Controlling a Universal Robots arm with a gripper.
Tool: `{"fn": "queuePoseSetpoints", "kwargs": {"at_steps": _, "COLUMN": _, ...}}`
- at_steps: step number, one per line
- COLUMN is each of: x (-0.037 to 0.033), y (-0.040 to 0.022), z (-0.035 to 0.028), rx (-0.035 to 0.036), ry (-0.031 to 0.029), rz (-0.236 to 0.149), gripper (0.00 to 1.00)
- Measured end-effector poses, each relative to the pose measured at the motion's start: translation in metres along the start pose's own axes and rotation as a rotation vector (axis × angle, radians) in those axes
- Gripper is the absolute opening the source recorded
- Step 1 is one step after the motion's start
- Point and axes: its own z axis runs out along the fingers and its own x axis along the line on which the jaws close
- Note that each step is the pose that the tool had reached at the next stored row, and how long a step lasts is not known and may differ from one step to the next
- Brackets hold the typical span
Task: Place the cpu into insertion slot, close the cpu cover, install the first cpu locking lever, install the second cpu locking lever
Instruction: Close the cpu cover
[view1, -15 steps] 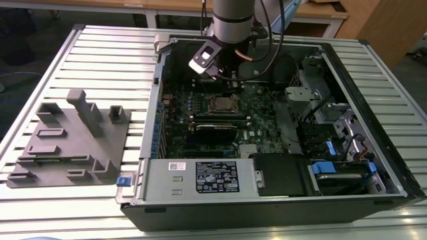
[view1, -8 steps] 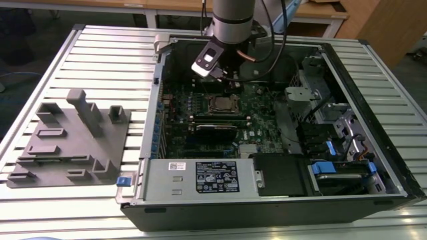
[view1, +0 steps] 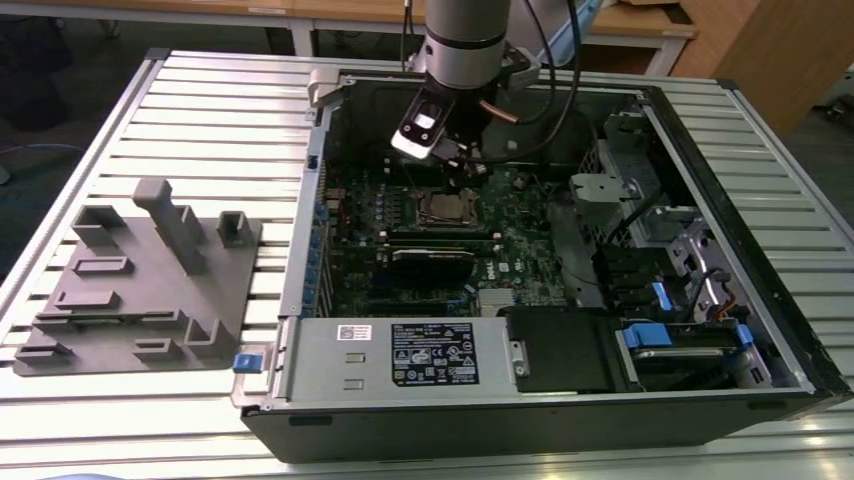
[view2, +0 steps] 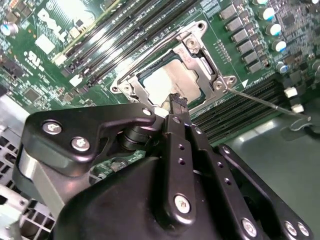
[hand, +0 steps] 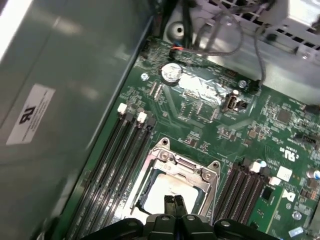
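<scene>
Cpu (view2: 167, 82): silver-grey square, seated in the insertion slot (view1: 445, 210) on the green board.
Cpu cover (view2: 200, 50): metal frame lying flat around the chip.
Gripper (view2: 176, 102): fingers clenched together on nothing, tips just over the chip's edge in both wrist views.
Lever (view2: 265, 102): thin rod angling away from the socket, second wrist view.
Coin battery (hand: 170, 73): first wrist view.
Computer case (view1: 534, 425), table (view1: 200, 100), grey holder (view1: 140, 280): exterior view, holder at the exterior view's left of the case.
</scene>
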Motion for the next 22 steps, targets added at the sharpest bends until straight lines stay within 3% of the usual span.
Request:
{"fn": "queuePoseSetpoints", "kwargs": {"at_steps": 15, "x": 0.0, "y": -0.0003, "z": 0.0035, "rx": 0.0009, "ry": -0.0013, "rz": -0.011, "gripper": 0.11}}
{"fn": "queuePoseSetpoints", "kwargs": {"at_steps": 22, "x": 0.0, "y": -0.0003, "z": 0.0041, "rx": 0.0009, "ry": -0.0001, "rz": -0.036, "gripper": 0.11}}
